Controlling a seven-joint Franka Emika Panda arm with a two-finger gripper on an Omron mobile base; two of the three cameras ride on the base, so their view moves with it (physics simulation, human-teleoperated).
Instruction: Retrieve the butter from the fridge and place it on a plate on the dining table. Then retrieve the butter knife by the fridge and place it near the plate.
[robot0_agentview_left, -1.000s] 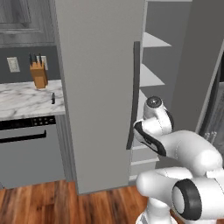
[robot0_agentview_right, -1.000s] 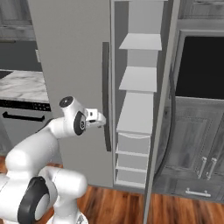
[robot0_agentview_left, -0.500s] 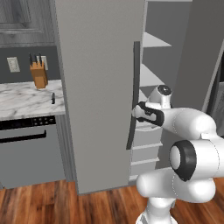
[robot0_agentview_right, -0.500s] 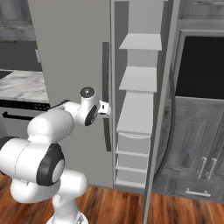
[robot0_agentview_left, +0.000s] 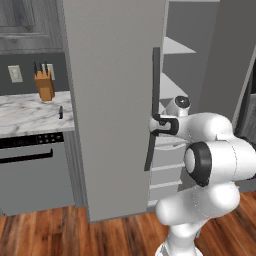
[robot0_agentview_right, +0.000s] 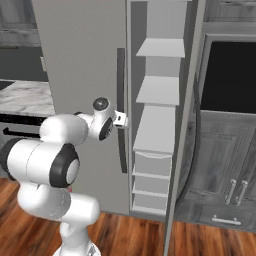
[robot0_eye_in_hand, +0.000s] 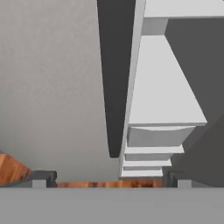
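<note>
The fridge (robot0_agentview_left: 112, 100) stands tall and grey in front of the robot. One flat door is closed, and a long dark curved handle (robot0_agentview_left: 153, 107) runs down its edge. The other door (robot0_agentview_right: 186, 125) is swung open, so the white shelves (robot0_agentview_right: 156, 127) inside can be seen, with white drawers stacked below them. The butter cannot be seen on these shelves.

The end effector (robot0_agentview_left: 154, 125) sits right at the dark handle, about halfway down it, beside the open part of the fridge. Its two fingers are spread wide apart and hold nothing. In the hand view the two dark fingertips (robot0_eye_in_hand: 41, 178) poke up at the bottom, far from each other, with the handle and the smooth grey door beyond them. It cannot be told if a finger touches the handle.

The butter knife (robot0_agentview_left: 61, 112) is small, slim and dark. It lies on the marble desk (robot0_agentview_left: 25, 115) to the left of the fridge, well away from the end effector. A tan wooden knife block (robot0_agentview_left: 45, 85) stands behind it near the wall. The floor (robot0_agentview_left: 60, 232) is shiny brown wood.
</note>
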